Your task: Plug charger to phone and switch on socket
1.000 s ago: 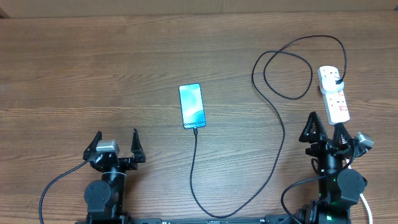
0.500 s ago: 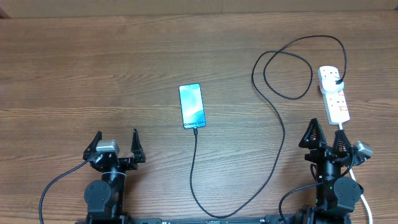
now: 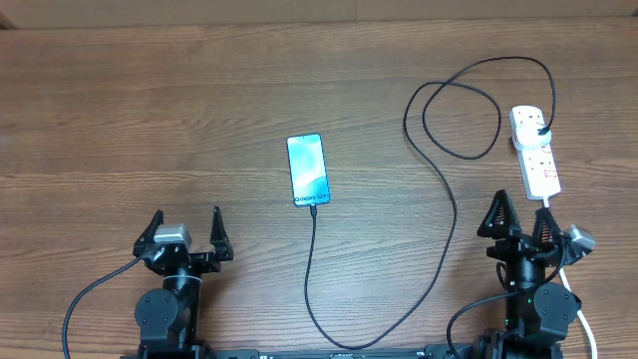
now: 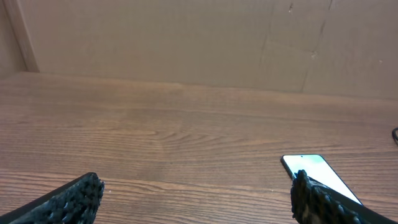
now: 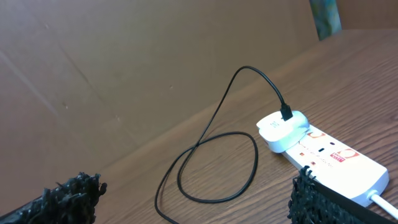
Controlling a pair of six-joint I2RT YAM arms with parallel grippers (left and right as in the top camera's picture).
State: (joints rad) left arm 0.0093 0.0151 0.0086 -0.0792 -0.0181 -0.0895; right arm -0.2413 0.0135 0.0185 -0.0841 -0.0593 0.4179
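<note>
The phone (image 3: 308,170) lies mid-table, its blue screen up, with the charger cable (image 3: 444,199) plugged into its near end; it also shows in the left wrist view (image 4: 314,171). The cable loops right to a white adapter (image 3: 528,124) seated in the white socket strip (image 3: 539,160), seen in the right wrist view too (image 5: 329,155). My left gripper (image 3: 185,231) is open and empty at the front left. My right gripper (image 3: 518,221) is open and empty, just in front of the strip's near end.
The strip's thick white cord (image 3: 583,319) runs down past my right arm. The black cable's loop (image 5: 217,168) lies left of the strip. A brown board wall (image 4: 199,43) stands at the table's far edge.
My right gripper has drawn back a little toward the front edge and turned slightly, away from the socket strip. The left arm, phone and cable have not moved.
</note>
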